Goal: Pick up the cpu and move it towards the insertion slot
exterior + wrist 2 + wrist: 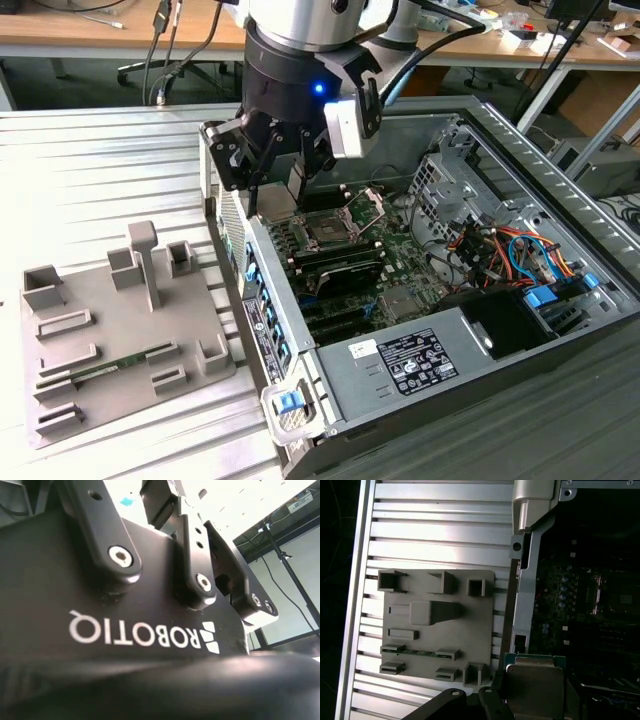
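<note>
Pincer (530,700): your fingers are clamped on the cpu (532,680)
Cpu: held over the case wall (520,605), short of the insertion slot (325,228)
Risk: a thin edge grip could let it tilt, then snag the socket frame

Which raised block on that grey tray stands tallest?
The post near the middle of the grey tray; it rises well above the low blocks around it.

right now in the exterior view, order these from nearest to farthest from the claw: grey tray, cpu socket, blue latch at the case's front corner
1. cpu socket, just below the claw, inside the case.
2. grey tray, on the exterior view's left, outside the case.
3. blue latch, at the case's near corner.
</note>
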### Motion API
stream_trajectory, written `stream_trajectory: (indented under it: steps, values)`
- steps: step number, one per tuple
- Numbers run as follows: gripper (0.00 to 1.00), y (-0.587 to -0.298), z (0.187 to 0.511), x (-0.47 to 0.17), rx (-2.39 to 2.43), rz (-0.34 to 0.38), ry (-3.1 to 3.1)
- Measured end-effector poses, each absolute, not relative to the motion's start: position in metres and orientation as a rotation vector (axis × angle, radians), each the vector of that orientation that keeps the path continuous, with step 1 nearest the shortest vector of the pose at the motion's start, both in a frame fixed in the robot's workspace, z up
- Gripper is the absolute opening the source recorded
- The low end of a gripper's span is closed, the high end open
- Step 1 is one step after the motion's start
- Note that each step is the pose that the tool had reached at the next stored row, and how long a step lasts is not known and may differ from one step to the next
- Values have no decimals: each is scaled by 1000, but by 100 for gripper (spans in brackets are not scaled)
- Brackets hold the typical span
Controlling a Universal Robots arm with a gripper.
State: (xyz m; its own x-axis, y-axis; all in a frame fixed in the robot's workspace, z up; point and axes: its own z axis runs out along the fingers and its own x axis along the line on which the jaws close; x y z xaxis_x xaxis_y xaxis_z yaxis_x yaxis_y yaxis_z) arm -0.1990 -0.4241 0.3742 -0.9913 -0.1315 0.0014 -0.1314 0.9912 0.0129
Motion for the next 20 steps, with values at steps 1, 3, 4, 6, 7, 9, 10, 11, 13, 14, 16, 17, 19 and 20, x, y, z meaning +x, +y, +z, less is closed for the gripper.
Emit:
stream_trajectory:
  steps: [1, 3, 4, 6, 7, 9, 10, 11, 13, 14, 16, 17, 19, 20]
  values:
    - [55, -424, 374, -198, 207, -20, -3132]
    - [55, -424, 374, -196, 207, -20, -3132]
    - [55, -424, 374, -195, 207, -20, -3132]
    - [55, -424, 374, -194, 207, -20, -3132]
    - [55, -424, 374, -193, 207, -20, -3132]
    - [55, -424, 374, -192, 207, -20, -3132]
    - [55, -424, 374, -191, 207, -20, -3132]
    - [55, -424, 374, -190, 207, -20, -3132]
    - [55, -424, 374, -188, 207, -20, -3132]
    - [55, -424, 374, -187, 207, -20, -3132]
    - [55, -424, 373, -185, 207, -20, -3132]
    - [55, -424, 373, -185, 207, -20, -3132]
    - [55, -424, 373, -183, 207, -20, -3132]
    - [55, -424, 373, -181, 207, -20, -3132]
